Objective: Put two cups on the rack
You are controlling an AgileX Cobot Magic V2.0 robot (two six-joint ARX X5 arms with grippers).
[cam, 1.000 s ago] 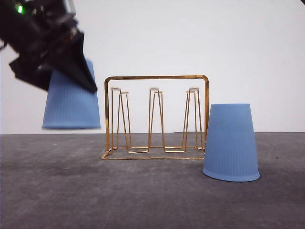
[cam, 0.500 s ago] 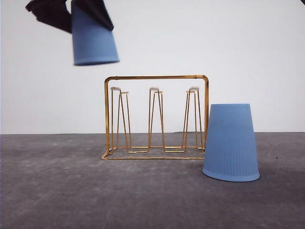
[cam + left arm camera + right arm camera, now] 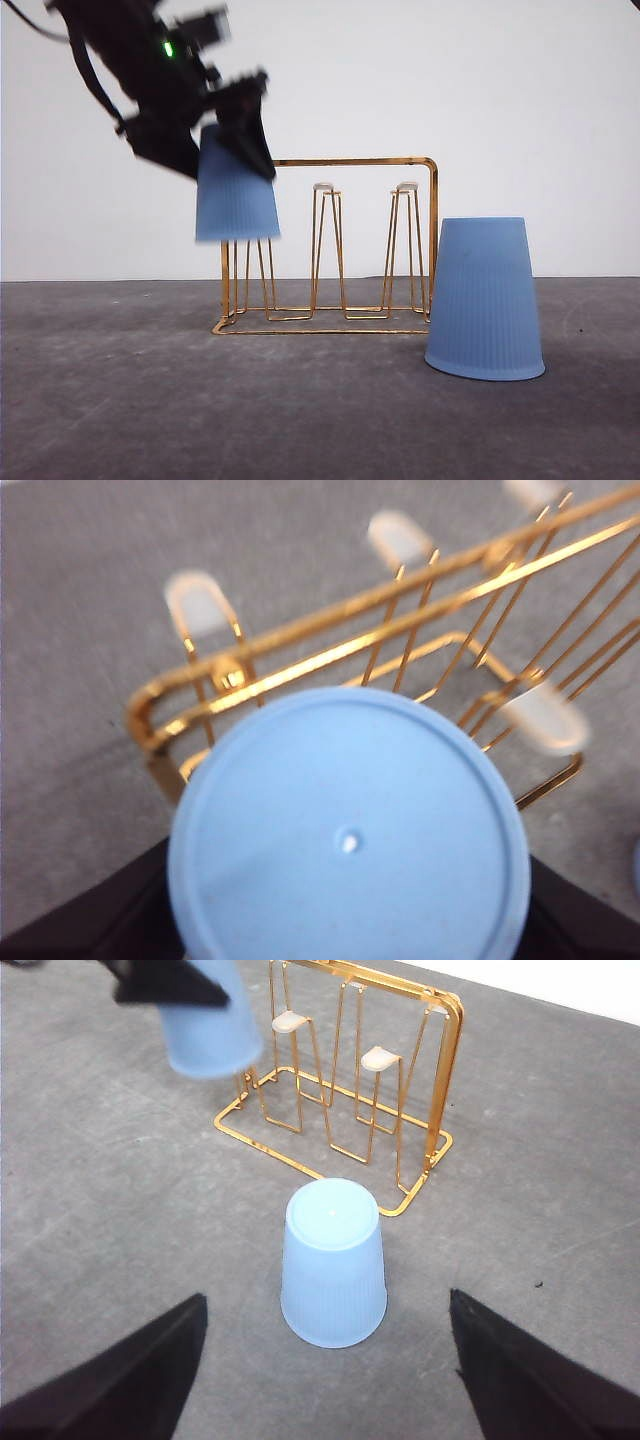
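Note:
My left gripper (image 3: pixel 232 150) is shut on a light blue cup (image 3: pixel 237 195), held upside down at the left end of the gold wire rack (image 3: pixel 345 162). The cup hides the tops of the left pegs in the front view. I cannot tell whether a peg is inside it. In the left wrist view the cup's round base (image 3: pixel 350 830) sits between the dark fingers (image 3: pixel 90 925), with the rack's wires (image 3: pixel 330 615) beyond it. The second cup (image 3: pixel 485 298) stands upside down on the table just right of the rack. My right gripper (image 3: pixel 324 1310) is open, pointing toward that cup (image 3: pixel 332 1250).
The grey table (image 3: pixel 150 400) stretches in front of and to both sides of the rack. A white wall (image 3: pixel 540 100) stands behind. The rack's middle pegs (image 3: pixel 324 188) and right pegs (image 3: pixel 405 187) are bare.
The left gripper rose with its cup, then swung right and came down from above the rack's top bar to its left pegs. The other cup has stayed put.

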